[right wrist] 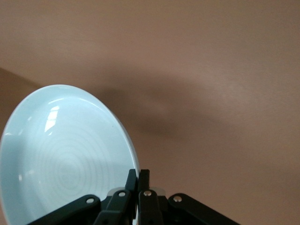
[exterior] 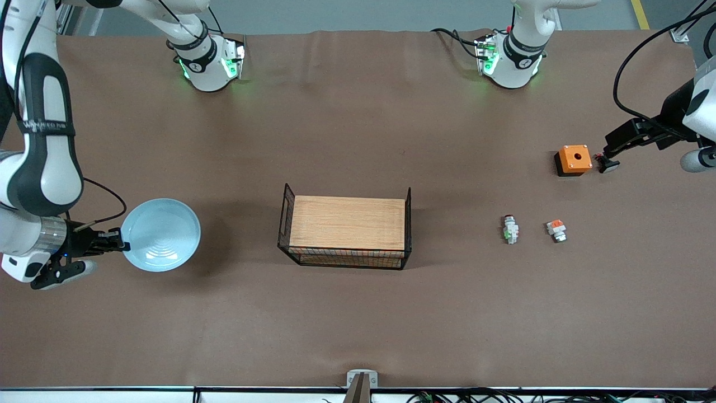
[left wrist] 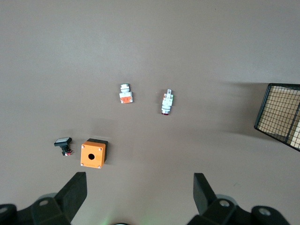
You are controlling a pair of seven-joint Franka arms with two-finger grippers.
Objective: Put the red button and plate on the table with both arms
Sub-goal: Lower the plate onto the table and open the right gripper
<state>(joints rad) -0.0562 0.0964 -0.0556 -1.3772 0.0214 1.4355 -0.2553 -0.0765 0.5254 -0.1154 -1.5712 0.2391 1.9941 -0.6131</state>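
Note:
My right gripper (exterior: 122,245) is shut on the rim of the pale-blue plate (exterior: 161,235) and holds it tilted a little above the brown table (exterior: 358,313) at the right arm's end. The right wrist view shows both fingers pinching the plate's (right wrist: 65,154) edge. The red button (exterior: 510,229) lies on the table between the rack and a similar white part; it also shows in the left wrist view (left wrist: 167,101). My left gripper (exterior: 612,143) is open and empty, up over the table beside the orange box, its fingers (left wrist: 75,192) wide apart.
A wood-topped black wire rack (exterior: 347,232) stands mid-table. A white part with an orange block (exterior: 556,230) lies beside the red button. An orange box (exterior: 574,159) and a black-headed button piece (exterior: 608,165) lie farther from the front camera, at the left arm's end.

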